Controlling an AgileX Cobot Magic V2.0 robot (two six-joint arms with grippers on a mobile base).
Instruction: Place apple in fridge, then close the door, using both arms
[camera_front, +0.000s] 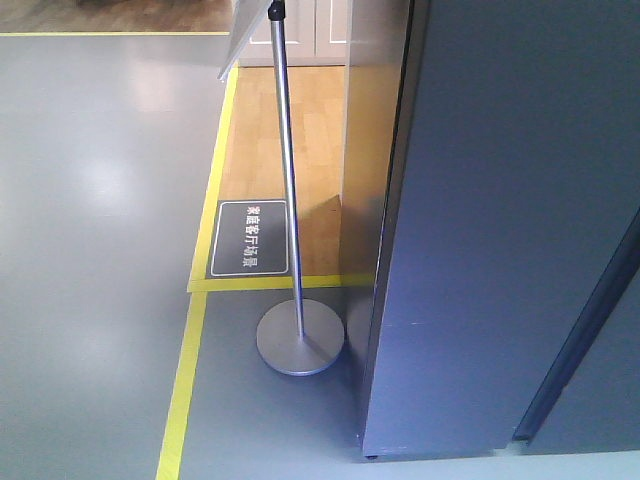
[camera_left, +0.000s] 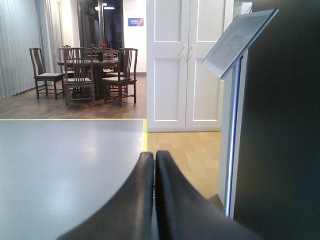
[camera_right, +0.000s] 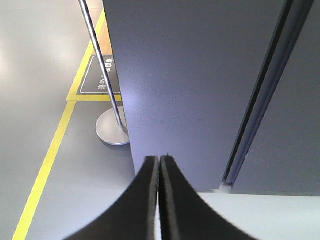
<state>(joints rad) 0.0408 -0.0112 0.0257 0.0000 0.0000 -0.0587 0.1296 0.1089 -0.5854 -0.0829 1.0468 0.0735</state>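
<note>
Both hands pressed together, right hand (camera_right: 159, 162) facing fridge (camera_right: 200, 75).

1. The fridge (camera_front: 500, 230) is tall and dark grey-blue. It stands on the grey floor.
2. Its door (camera_right: 190, 85) is shut, flat against the front, with a dark thin gap down its right edge.
3. The apple cannot be seen.
</note>
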